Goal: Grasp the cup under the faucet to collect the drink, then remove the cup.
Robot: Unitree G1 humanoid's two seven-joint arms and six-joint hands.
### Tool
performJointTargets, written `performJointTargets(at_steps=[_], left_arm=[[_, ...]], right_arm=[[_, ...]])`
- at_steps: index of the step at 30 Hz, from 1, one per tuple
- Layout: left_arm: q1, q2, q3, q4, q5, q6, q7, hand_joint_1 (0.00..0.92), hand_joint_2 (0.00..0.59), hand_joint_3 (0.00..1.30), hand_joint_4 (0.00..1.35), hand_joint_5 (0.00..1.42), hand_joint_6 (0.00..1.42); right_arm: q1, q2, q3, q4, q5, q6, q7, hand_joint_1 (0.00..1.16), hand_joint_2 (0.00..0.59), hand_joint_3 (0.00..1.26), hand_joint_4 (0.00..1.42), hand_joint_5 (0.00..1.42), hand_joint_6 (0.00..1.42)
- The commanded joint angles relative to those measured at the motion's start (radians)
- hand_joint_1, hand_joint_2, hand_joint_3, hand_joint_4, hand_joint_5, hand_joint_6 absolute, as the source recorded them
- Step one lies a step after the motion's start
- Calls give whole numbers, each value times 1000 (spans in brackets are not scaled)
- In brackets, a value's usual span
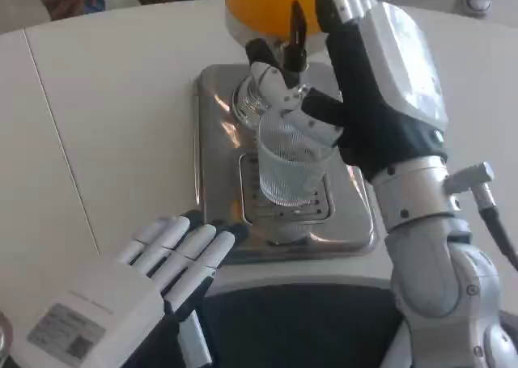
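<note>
Right hand [356, 101] is open at the black tap, just above a clear ribbed glass cup [287, 167], not holding it, thumb side toward the camera. The cup is upright over the slotted drip grate [316, 210] of a shiny metal dispenser base [218, 133], directly below the black faucet tap [296, 30]. Whether the cup's bottom touches the grate or is lifted just off it, cannot tell. No clear liquid level readable inside the cup. Behind the tap sits the orange drink tank [259, 8], on a round metal collar at the back of the base.

Left hand [154, 279] is raised at the near left over the white table [113, 109], back up, fingers straight and close together, pointing toward the near left corner of the base, holding nothing; whether the fingertips [222, 237] touch the base edge is unclear. A grey sticker [69, 332] with a small QR-style code sits on the back of the left hand; its text is too small to read. No brand legible on the dispenser or cup.

People's legs and shoes show at the far edge beyond the table.
</note>
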Motion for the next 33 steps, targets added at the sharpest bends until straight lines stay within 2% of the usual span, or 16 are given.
performJointTargets(at_steps=[1, 11, 26, 33], left_arm=[[1, 14, -15, 7, 15, 12, -14, 139, 98, 0, 0, 0, 47], [-24, 36, -41, 31, 22, 41, -17, 139, 98, 0, 0, 0, 50], [-33, 53, -57, 41, 14, 63, -15, 124, 98, 0, 0, 0, 60], [-25, 65, -48, 51, 8, 63, -13, 121, 97, 0, 0, 0, 62]], right_arm=[[20, 28, 54, -28, 10, -8, -28, 405, 443, 0, 0, 0, 33], [81, 64, 139, -102, -15, 10, -35, 435, 452, 0, 0, 0, 2], [141, 63, 162, -151, -55, 23, -36, 441, 452, 0, 0, 0, 0], [175, 47, 160, -182, -98, 17, -40, 441, 452, 0, 0, 0, 0]])
